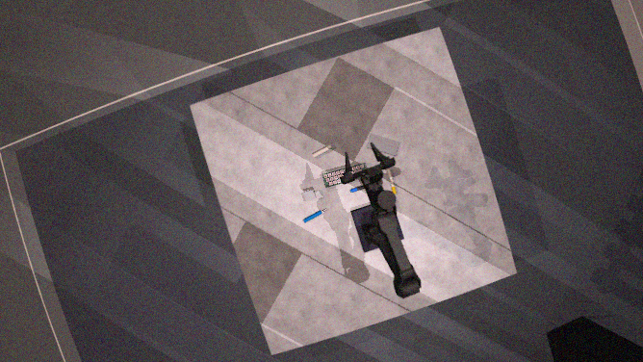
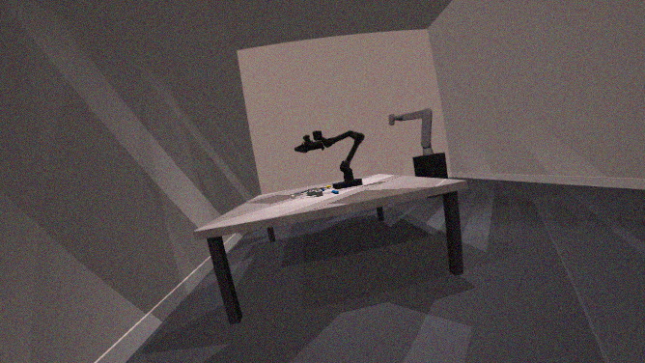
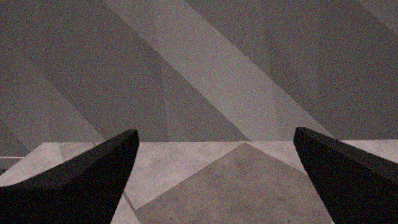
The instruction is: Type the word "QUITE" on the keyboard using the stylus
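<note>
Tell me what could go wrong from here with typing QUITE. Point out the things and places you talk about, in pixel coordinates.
The open gripper [image 1: 359, 148] [image 2: 295, 149] [image 3: 215, 135] hangs above the desk [image 1: 270, 144] [image 2: 309, 208] [image 3: 170, 155] with nothing between its fingers, so it might grab the wrong item: several slim, pen-like things lie around the keyboard [image 1: 332, 177].

The arm [image 1: 392, 231] [image 2: 354, 150] partly covers one blue item [image 1: 354, 190], so the top view could mislead its aim.

The keys look tiny; a slightly tilted stylus may hit a neighbor.

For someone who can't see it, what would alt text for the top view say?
A black jointed robot arm with an open two-fingered gripper reaches over a pale square table, partly covering a small dark keyboard.
</note>
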Motion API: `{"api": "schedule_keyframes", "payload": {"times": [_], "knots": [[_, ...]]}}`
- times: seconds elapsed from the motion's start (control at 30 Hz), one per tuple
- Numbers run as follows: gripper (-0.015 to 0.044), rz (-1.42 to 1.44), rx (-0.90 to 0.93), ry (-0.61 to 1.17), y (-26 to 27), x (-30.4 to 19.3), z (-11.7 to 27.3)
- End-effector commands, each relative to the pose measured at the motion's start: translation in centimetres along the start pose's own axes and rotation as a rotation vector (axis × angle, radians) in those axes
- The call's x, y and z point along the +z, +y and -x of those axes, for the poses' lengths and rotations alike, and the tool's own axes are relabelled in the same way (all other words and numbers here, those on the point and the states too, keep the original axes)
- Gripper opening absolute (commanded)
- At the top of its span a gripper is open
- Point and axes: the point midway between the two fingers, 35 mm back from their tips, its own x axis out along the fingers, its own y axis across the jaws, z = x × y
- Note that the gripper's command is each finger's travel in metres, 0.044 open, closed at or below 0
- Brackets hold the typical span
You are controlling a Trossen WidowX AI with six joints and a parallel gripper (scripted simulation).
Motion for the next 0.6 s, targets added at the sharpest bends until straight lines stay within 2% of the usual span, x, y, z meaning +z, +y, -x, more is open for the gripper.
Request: {"api": "schedule_keyframes", "payload": {"times": [0.0, 0.07, 0.3, 0.5, 0.57], "knots": [[0.0414, -0.004, 0.002, 0.012, 0.1, -0.2, -0.1], [0.0361, -0.034, 0.02, 0.109, 0.8, -2.1, -1.2], [0.0178, -0.14, 0.066, 0.643, 5.0, -12.7, -3.6], [0.002, -0.145, 0.027, 1.123, 8.5, -21.3, -1.4], [0.0, -0.124, -0.005, 1.279, 9.3, -23.6, 0.0]]}}
